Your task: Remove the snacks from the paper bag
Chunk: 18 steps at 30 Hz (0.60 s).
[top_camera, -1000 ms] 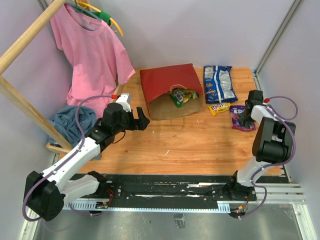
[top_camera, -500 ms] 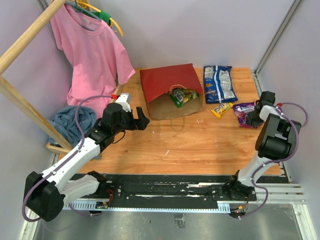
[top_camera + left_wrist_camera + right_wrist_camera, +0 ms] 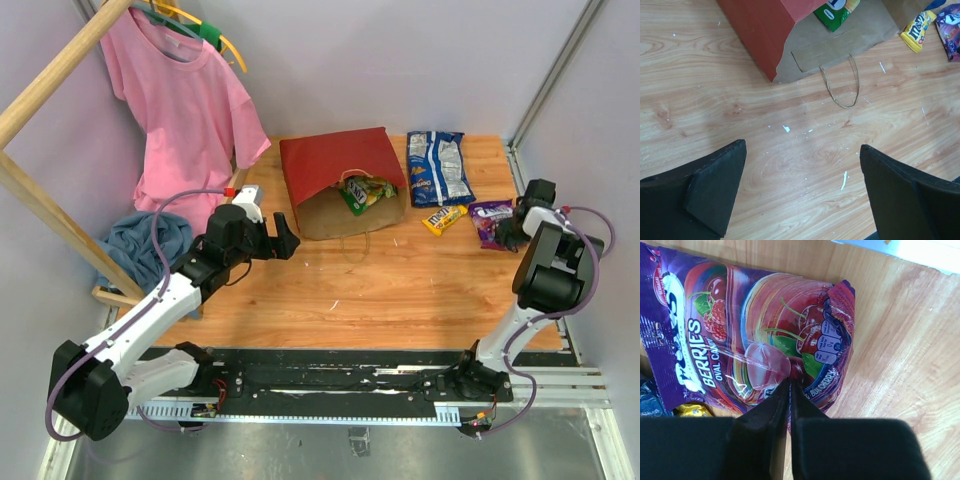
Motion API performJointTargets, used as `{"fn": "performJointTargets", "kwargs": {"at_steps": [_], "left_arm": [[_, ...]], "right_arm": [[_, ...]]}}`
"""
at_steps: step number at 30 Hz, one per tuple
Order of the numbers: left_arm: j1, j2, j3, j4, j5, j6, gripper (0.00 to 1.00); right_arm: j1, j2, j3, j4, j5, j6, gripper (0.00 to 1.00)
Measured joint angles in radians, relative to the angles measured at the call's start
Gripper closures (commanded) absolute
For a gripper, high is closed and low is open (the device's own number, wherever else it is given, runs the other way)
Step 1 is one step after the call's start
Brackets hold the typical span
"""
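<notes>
Your right fingers (image 3: 765,420) are pinched on the edge of the purple berry candy bag (image 3: 740,335), which lies on the tabletop (image 3: 400,290) at the far right near the M&M's pack (image 3: 438,217). Looks like your drop-off pile. Your left fingers (image 3: 715,185) are spread wide near the red paper bag (image 3: 335,165), which is on its side, probably lining up for the green packet (image 3: 355,195) in its mouth.

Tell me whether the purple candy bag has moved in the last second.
Yes. The purple candy bag shifted toward the back wall, now level with the yellow M&M's pack.
</notes>
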Motion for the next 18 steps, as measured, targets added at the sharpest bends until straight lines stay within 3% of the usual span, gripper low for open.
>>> {"fn": "performJointTargets", "kwargs": {"at_steps": [4, 7, 9, 14, 18], "left_arm": [[0.0, 0.0, 0.003, -0.001, -0.002, 0.0, 0.0], [0.0, 0.0, 0.003, -0.001, -0.001, 0.0, 0.0], [0.0, 0.0, 0.003, 0.0, 0.0, -0.001, 0.0], [0.0, 0.0, 0.003, -0.001, 0.0, 0.0, 0.0], [0.0, -0.002, 0.003, -0.001, 0.0, 0.0, 0.0]], "right_arm": [[0.024, -0.012, 0.001, 0.002, 0.013, 0.005, 0.42], [0.064, -0.047, 0.0, -0.018, 0.048, -0.013, 0.15], [0.09, -0.079, 0.001, -0.05, 0.075, -0.021, 0.03], [0.12, -0.122, 0.042, -0.148, 0.15, -0.029, 0.0], [0.12, -0.082, 0.152, -0.238, 0.194, -0.021, 0.06]]}}
